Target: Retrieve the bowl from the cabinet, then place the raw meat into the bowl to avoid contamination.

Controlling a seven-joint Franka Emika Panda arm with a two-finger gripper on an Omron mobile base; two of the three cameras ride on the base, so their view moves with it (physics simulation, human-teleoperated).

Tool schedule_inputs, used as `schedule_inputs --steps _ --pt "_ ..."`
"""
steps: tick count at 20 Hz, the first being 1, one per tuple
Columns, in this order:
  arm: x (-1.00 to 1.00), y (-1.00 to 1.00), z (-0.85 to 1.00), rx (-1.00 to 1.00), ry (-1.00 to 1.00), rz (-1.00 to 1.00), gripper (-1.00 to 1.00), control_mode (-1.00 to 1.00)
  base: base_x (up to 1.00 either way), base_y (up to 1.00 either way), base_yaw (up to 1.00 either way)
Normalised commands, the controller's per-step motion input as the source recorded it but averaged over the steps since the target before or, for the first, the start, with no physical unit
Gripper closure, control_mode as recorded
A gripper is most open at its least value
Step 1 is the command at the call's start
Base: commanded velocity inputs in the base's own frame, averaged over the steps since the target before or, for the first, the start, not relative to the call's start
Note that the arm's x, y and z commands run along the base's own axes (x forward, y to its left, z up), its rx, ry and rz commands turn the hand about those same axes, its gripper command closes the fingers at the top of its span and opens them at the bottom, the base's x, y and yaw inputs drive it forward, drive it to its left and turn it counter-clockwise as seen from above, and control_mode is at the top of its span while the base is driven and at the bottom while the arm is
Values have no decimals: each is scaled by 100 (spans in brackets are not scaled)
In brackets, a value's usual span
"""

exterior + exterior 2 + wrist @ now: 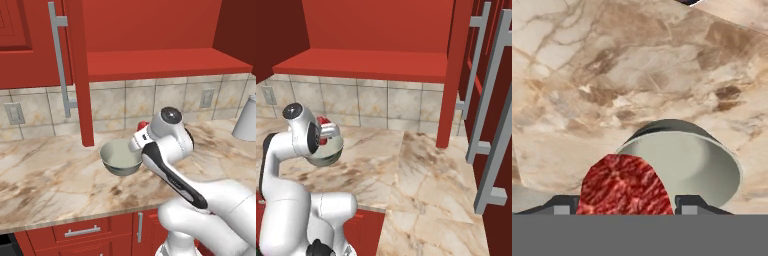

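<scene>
Pincer [626, 204] clamps marbled red raw meat [625, 185] above round bowl [684, 165].

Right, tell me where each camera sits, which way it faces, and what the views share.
Left base view: behind the arm's left, facing the backsplash and open cabinet; the arm rises lower right.
Right base view: behind its right, facing the same marble counter; the arm rises lower left.
Hand view: on the hand, looking down at the counter, fingertips at the bottom, raw meat between them.
Shared: all three show the bowl on the counter.
</scene>
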Motion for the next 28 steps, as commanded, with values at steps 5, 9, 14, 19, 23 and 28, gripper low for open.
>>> schedule_inputs --steps 5,9,14,19,23,28 --pt "38 27 -14 -2 5 0 100 -100 0 0 0" --pt "35 27 -24 -4 7 0 100 -100 0 0 0" --pt "25 21 -25 -3 6 0 100 -100 0 0 0" --pt "17 4 -39 -4 0 0 100 -100 0 0 0" --pt "17 0 -57 -5 0 3 100 -100 0 0 0" --pt "7 0 -47 -3 0 2 100 -100 0 0 0"
